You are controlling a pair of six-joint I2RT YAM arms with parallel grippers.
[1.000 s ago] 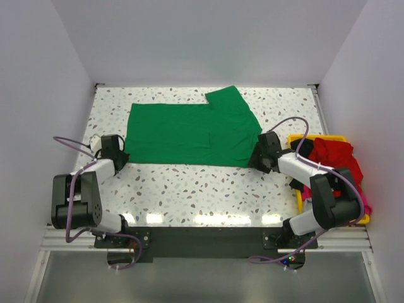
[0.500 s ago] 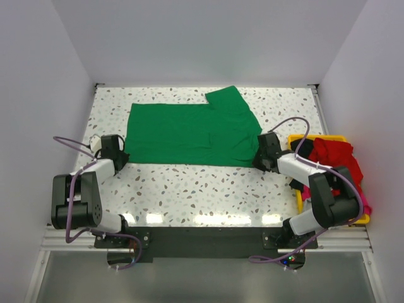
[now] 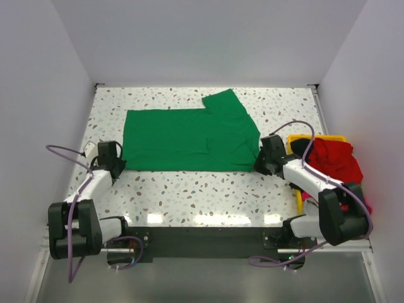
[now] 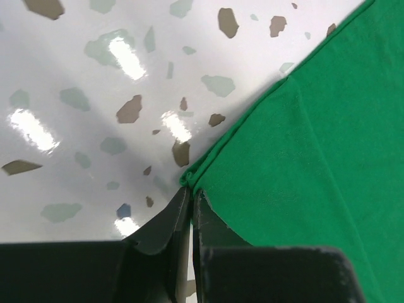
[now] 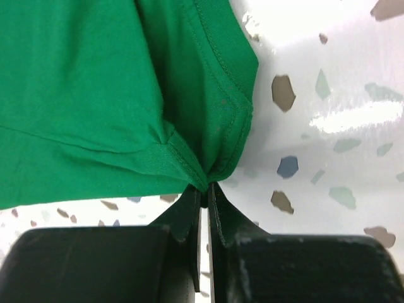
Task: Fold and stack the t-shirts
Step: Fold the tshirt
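A bright green t-shirt (image 3: 189,134) lies spread across the far half of the speckled table, one sleeve sticking out toward the back. My left gripper (image 3: 118,165) is shut on its near left corner, and in the left wrist view the green hem (image 4: 188,177) bunches at the closed fingertips (image 4: 191,191). My right gripper (image 3: 259,165) is shut on the near right corner by the sleeve, where the green cloth (image 5: 208,170) gathers into the pinched tips (image 5: 206,187). A red t-shirt (image 3: 333,158) is heaped in the bin at the right.
A yellow plastic bin (image 3: 300,139) stands at the table's right edge with the red shirt, dark cloth and a pink bit (image 3: 305,196) in it. White walls close in the back and both sides. The arm bases sit on the near rail.
The right gripper closed on the green shirt's near right corner. Both arms have drawn toward the near edge, and the shirt's near hem has moved with them and pulled straight.
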